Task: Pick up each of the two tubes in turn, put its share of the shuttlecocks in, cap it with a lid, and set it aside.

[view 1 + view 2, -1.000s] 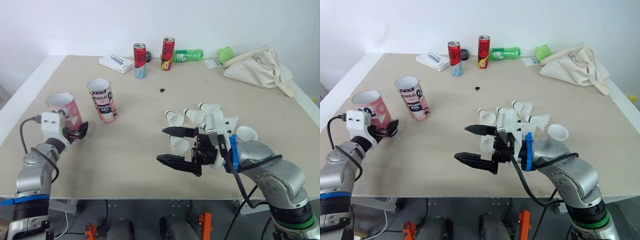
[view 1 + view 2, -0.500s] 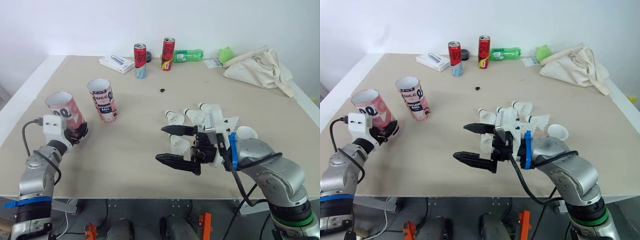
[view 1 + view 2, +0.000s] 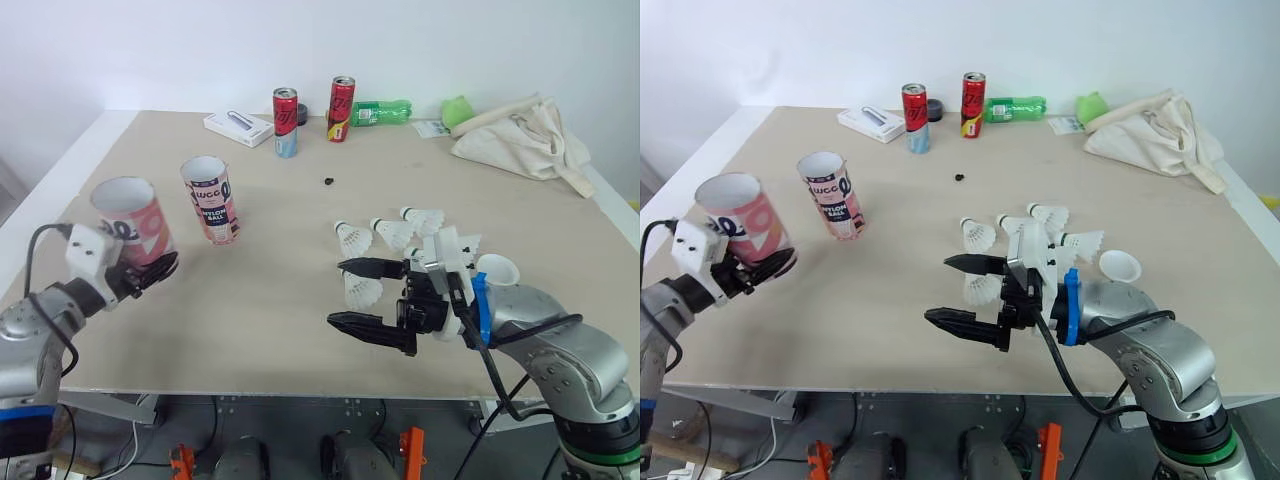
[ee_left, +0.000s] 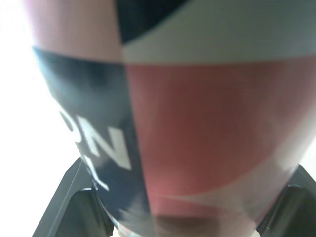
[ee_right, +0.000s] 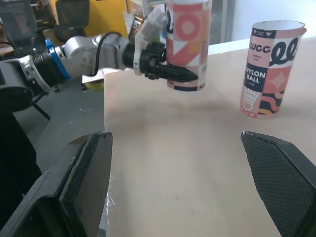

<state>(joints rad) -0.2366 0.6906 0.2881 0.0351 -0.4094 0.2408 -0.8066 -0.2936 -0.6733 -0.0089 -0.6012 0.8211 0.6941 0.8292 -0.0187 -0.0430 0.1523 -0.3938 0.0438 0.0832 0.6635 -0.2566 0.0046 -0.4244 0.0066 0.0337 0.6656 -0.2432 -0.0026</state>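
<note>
The left gripper [image 3: 150, 272] is clamped on the base of the pink patterned tube [image 3: 133, 215], near the left edge of the table [image 3: 270, 310]. The left wrist view shows one finger at each side of it. The second tube [image 3: 213, 198] stands upright nearby. The shuttlecocks [image 3: 390, 235] lie beside the right gripper [image 3: 341, 293], whose fingers are wide apart.

Left gripper [image 3: 163, 266] tight on tube [image 3: 135, 215], right gripper [image 3: 336, 293] fingers wide apart.
</note>
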